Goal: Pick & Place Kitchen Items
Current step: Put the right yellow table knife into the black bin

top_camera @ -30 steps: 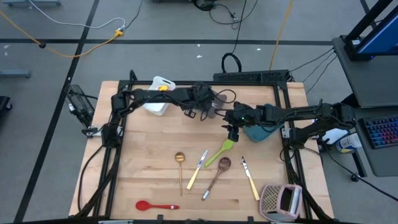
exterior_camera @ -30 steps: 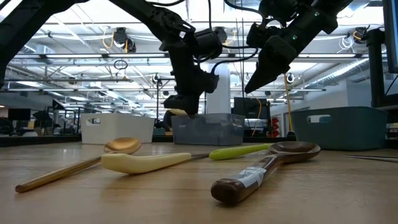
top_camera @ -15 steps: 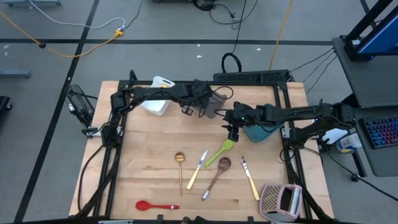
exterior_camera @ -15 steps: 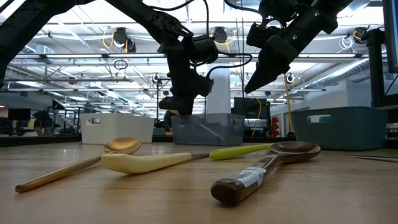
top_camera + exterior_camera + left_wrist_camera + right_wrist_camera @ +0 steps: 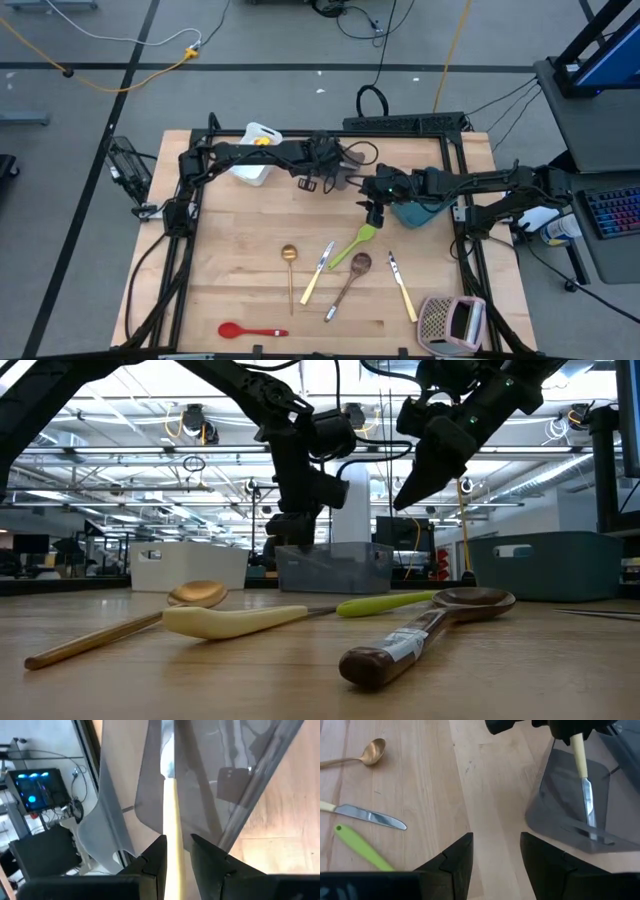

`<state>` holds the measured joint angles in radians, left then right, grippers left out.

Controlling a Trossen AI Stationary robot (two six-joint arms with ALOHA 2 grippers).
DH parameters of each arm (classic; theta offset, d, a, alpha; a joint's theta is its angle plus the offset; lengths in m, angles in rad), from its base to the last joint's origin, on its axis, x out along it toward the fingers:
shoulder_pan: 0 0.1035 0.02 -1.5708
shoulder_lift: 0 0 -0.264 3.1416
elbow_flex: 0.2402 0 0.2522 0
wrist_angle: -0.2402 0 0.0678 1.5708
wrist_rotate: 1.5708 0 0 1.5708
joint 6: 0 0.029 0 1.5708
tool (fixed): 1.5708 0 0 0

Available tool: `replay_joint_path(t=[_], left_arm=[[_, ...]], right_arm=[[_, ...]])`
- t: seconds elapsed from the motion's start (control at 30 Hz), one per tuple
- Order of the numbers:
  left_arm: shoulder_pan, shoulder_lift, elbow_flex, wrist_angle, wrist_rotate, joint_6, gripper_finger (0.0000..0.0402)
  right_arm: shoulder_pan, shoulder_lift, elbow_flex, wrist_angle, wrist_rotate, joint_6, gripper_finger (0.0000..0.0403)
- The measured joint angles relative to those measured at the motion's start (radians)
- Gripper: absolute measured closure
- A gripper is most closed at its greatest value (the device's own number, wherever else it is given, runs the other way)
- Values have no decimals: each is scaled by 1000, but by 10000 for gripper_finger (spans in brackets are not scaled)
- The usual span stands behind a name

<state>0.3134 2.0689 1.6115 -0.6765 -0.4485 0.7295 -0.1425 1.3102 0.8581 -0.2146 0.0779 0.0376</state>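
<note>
My left gripper (image 5: 320, 180) hangs over the grey see-through tub (image 5: 570, 820), shut on a cream-handled knife (image 5: 583, 775) whose blade points down into the tub. My right gripper (image 5: 495, 865) is open and empty above the table, near the lime spatula (image 5: 356, 244). Flat on the table lie the gold ladle (image 5: 289, 260), another cream-handled knife (image 5: 317, 272), the brown spoon (image 5: 350, 280), a third knife (image 5: 402, 286) and the red spoon (image 5: 250, 330). My left gripper pinches the knife's cream handle (image 5: 172, 815) between its two fingers (image 5: 150, 860). The fingers point down and lie along the knife. The knife hangs blade down, its blade (image 5: 588, 795) inside the grey tub; whether the tip touches the bottom I cannot tell.
A white tub (image 5: 255, 160) stands at the far left and a teal tub (image 5: 415, 212) at the right, under my right arm. The perforated grater with a pink side (image 5: 450, 322) lies at the near right corner. Bare wood lies at the table's left.
My left gripper, still holding the knife, has hardly moved and has stayed over the grey tub.
</note>
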Motion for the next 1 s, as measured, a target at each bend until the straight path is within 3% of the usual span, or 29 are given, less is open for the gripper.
replay_joint_path(t=[0.17, 0.37, 0.43, 0.67, 0.9, 1.0], left_arm=[[-11, -8, -1, -2, -40, -70, 315], [-14, -86, -1, -26, 188, -156, 316], [-14, -119, -1, -31, 217, -178, 316], [0, -225, -1, -32, 246, -324, 316], [59, -327, -1, -60, 445, -396, 316], [86, -351, -1, -67, 486, -421, 316]], right_arm=[[1, 0, 0, -44, -3, 72, 248], [35, 0, 0, -153, -3, 195, 248], [56, 0, 0, -183, -11, 248, 248], [133, -15, 0, -314, -100, 496, 248], [215, -16, 1, -414, -287, 680, 248], [263, -16, 1, -494, -349, 777, 248]])
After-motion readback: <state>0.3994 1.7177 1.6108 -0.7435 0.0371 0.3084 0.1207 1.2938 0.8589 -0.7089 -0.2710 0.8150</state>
